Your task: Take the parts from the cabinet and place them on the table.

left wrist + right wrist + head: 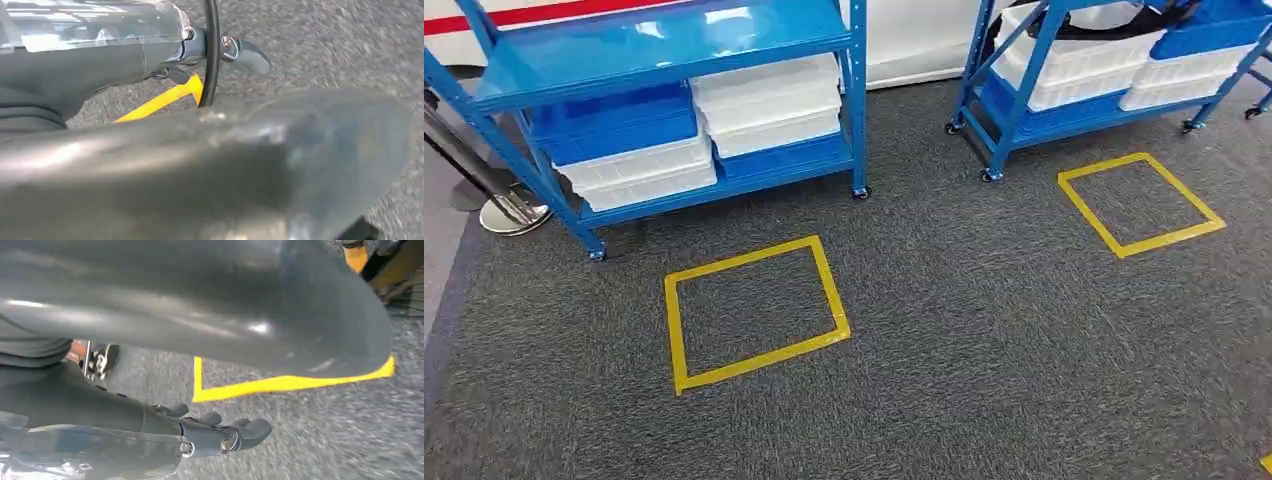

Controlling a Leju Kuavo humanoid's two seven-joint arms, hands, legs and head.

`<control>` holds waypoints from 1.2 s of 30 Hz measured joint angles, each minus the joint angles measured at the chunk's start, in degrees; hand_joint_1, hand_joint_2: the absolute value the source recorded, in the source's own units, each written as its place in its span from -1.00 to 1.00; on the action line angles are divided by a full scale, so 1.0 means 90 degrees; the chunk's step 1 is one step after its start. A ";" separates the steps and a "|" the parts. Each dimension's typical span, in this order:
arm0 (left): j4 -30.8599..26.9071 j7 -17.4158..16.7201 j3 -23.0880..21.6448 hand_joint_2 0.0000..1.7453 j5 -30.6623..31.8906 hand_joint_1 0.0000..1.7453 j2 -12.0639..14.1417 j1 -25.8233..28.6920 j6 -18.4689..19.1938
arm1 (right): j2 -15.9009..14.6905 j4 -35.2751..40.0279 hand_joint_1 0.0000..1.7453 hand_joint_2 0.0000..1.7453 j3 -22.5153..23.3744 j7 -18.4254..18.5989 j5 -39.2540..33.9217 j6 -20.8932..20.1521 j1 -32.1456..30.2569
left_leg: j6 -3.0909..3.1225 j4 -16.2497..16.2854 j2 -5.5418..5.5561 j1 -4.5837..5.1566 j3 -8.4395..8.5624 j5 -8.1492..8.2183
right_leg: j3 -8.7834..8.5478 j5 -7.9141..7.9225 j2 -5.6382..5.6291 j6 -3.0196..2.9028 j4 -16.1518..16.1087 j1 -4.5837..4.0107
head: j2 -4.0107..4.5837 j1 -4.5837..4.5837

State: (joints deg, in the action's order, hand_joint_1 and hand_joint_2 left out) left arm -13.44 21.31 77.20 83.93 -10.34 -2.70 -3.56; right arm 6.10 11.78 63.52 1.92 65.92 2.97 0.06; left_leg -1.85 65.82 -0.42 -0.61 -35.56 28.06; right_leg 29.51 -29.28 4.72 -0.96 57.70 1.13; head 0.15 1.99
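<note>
The cabinet [674, 100] stands just beyond a yellow floor square [754, 312] on the carpet, stacked white and blue bins [769, 105] on its lower shelf. The left hand [240, 52] and right hand [220, 432] hang over the carpet beside yellow tape, well apart from the cabinet, fingers loosely extended and holding nothing.

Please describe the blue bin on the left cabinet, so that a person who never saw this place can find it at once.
Find the left cabinet, the blue metal rack behind the nearer yellow floor square. On its lower shelf stand two stacks of bins. The blue bin tops the left stack, over two white bins; the stack beside it has white bins on top.
</note>
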 joint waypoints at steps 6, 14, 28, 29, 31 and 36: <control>0.0000 0.0005 0.0012 -1.00 0.0000 -1.00 0.0007 0.0006 0.0000 | 0.0000 0.0000 -1.00 -1.00 0.0005 -0.0002 0.0024 0.0002 0.0095 | 0.0253 -0.0887 -0.0174 0.0105 0.0372 -0.0217 | -0.0153 -0.0097 0.0389 0.0189 -0.0021 -0.0064 | 0.0000 0.0000; 0.0000 0.0017 0.0015 -1.00 -0.0007 -1.00 0.0000 -0.0024 0.0010 | 0.0117 0.0000 -1.00 -1.00 0.0012 0.0000 0.0046 -0.0005 0.0004 | 0.0369 -0.0946 0.0462 0.0037 0.0459 -0.0290 | 0.0744 -0.0488 -0.0503 0.0285 0.1493 0.0036 | 0.0000 0.0000; -0.0002 0.0112 0.0029 -1.00 -0.0051 -1.00 -0.0002 -0.0024 -0.0056 | 0.0017 0.0000 -1.00 -1.00 0.0175 -0.0238 0.0146 -0.0068 -0.0028 | -0.0022 0.1078 0.0094 -0.0013 -0.0536 0.0645 | 0.0148 0.0091 -0.0364 -0.0016 0.0018 0.0019 | 0.0000 0.0002; -0.0002 0.0112 0.0029 -1.00 -0.0063 -1.00 -0.0002 -0.0012 -0.0056 | 0.0002 0.0000 -1.00 -1.00 0.0177 -0.0245 0.0146 -0.0073 -0.0018 | -0.0017 0.0810 0.0092 -0.0013 -0.0391 0.0441 | 0.0130 0.0061 -0.0340 0.0000 0.0018 0.0018 | 0.0000 0.0000; -0.0002 0.0119 0.0029 -1.00 -0.0061 -1.00 -0.0002 0.0007 -0.0053 | -0.0005 0.0000 -1.00 -1.00 0.0182 -0.0248 0.0151 -0.0073 -0.0011 | 0.0049 -0.0303 0.0061 -0.0004 0.0247 -0.0088 | 0.0053 0.0001 -0.0292 0.0041 0.0017 0.0016 | 0.0000 0.0000; -0.0002 0.0129 0.0029 -1.00 -0.0061 -1.00 -0.0005 0.0016 -0.0012 | -0.0007 0.0000 -1.00 -1.00 0.0189 -0.0253 0.0180 -0.0073 0.0015 | 0.0302 -0.0952 0.0033 0.0055 0.0581 0.0021 | -0.0113 0.0025 -0.0238 0.0258 0.0043 0.0005 | 0.0000 0.0000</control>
State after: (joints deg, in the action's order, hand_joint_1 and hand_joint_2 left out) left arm -13.46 22.47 77.46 83.38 -10.38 -2.55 -3.67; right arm 6.03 11.78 65.22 -0.35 67.54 2.32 0.19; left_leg 0.87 57.25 -0.12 -0.11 -30.33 28.24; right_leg 28.49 -29.05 2.58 1.36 58.08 1.18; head 0.15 1.99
